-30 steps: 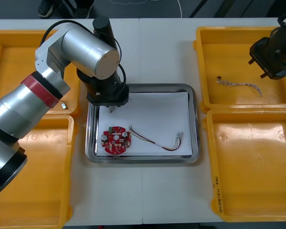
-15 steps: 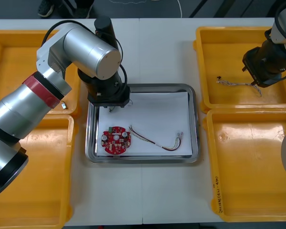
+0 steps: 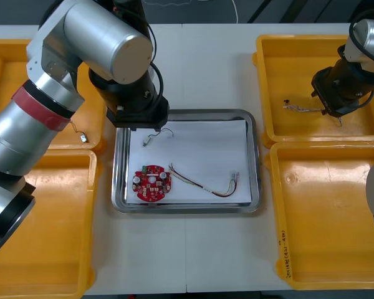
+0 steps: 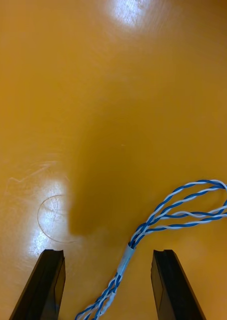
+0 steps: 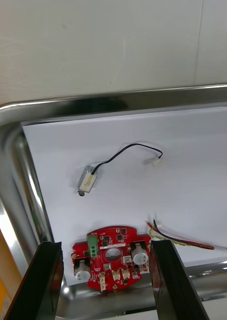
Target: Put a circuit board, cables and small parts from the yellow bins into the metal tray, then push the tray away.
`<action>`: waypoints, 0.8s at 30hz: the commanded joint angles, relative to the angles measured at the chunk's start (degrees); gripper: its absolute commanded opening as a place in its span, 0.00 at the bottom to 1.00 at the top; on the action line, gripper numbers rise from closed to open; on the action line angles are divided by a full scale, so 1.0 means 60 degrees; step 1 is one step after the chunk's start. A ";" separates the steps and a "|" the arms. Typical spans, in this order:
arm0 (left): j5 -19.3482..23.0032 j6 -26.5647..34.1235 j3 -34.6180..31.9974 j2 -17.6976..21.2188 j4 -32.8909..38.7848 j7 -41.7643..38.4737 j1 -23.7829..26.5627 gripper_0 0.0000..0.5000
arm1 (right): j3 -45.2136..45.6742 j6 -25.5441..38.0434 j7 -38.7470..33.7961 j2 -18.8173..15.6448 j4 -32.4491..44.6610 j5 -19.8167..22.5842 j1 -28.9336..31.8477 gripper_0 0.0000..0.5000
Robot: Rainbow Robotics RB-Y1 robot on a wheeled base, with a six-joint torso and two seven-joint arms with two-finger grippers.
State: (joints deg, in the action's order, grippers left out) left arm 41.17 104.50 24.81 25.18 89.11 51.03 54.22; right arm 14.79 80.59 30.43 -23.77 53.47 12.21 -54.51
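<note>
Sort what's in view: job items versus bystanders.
Job: metal tray; circuit board, red and yellow cable, black cable inside it; blue and white cable under open right fingers; open left fingers above tray.
Bystanders: near left yellow bin, near right yellow bin, table.

The left gripper [image 5: 104, 245] lifted away from the tray's [image 3: 256, 163] far left corner, leaving a small metal part [image 5: 87, 179] with a black wire [image 5: 128, 149] on the white lining. The right gripper [image 4: 107, 252] lowered and came to straddle the blue and white cable [image 4: 166, 214].
</note>
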 commanded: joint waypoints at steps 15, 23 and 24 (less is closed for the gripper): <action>0.0038 0.0916 -0.2568 0.1487 0.1203 0.0562 0.0588 1.00 | -0.0018 -0.0702 -0.0969 0.0109 -0.1075 0.0118 -0.0759 1.00; 0.0126 0.0916 -0.3081 0.2073 0.0866 0.0387 0.0573 1.00 | -0.0018 -0.1053 -0.1101 0.0124 -0.1587 0.0279 -0.0773 1.00; 0.0140 0.0916 -0.3125 0.2161 0.0792 0.0387 0.0588 1.00 | -0.0018 -0.1068 -0.1116 0.0109 -0.1602 0.0308 -0.0773 0.98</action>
State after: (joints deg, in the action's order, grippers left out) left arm 41.30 109.51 8.40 34.95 94.37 51.03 54.50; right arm 14.78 75.10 26.79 -23.59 44.84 13.12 -57.27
